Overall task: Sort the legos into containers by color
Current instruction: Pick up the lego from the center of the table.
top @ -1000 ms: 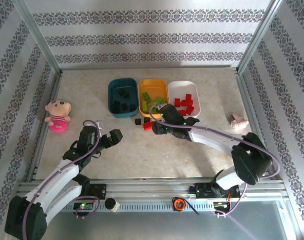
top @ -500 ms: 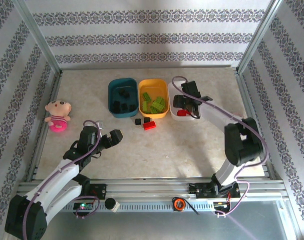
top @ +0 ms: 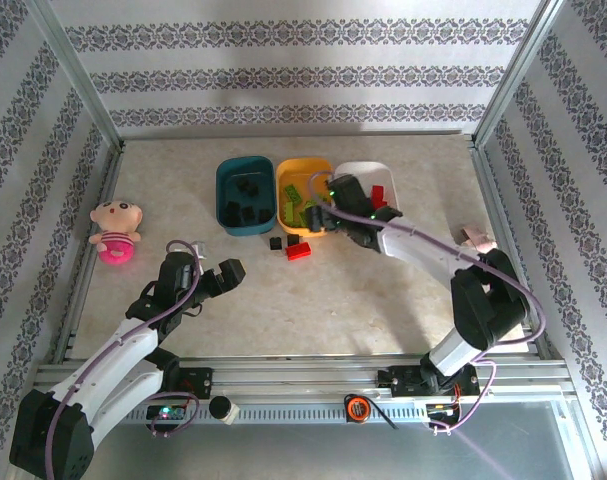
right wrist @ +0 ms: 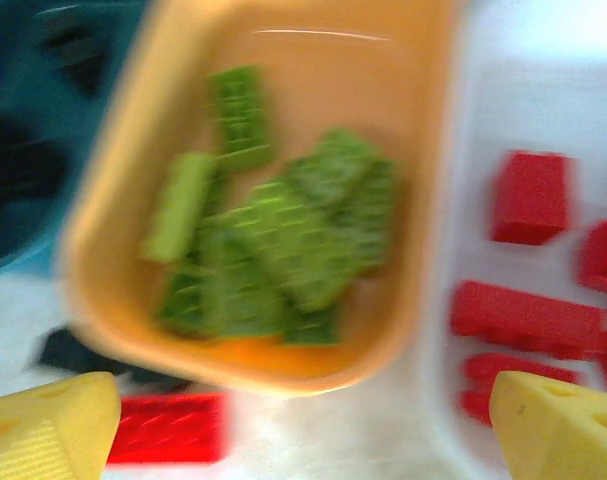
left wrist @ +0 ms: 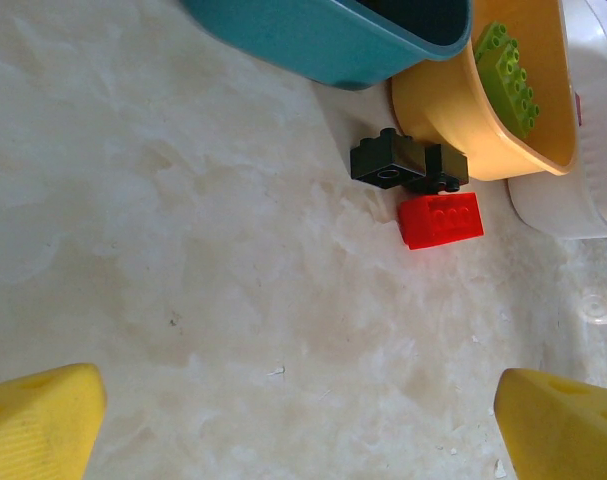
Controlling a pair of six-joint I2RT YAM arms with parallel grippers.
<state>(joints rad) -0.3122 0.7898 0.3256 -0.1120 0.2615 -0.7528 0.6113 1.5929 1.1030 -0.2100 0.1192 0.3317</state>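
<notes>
Seen from above, three shallow tubs stood in a row at the middle of the desk [top: 313, 300]: a teal tub [top: 223, 190] holding black pieces, an orange-yellow tub [right wrist: 113, 160] holding lime-green bricks [right wrist: 273, 250], and a white tub [right wrist: 543, 90] holding red bricks [right wrist: 528, 315]. Three loose pieces lay on the desk just in front of the orange-yellow tub: two black bricks [left wrist: 385, 160] against its wall and one red brick [left wrist: 441, 220] just beside them. The right end effector [right wrist: 303, 430] hovered over the near rims of the orange-yellow and white tubs, its yellow fingers spread wide with nothing between them. The left end effector [left wrist: 301, 425] hung low over bare desk nearer the robot, fingers likewise wide apart and empty, facing the loose pieces. The sorting looked nearly finished. Picking the red brick well would likely mean coming straight down, straddling its narrower sides, and keeping both fingers away from the tub wall and the neighbouring black brick.
</notes>
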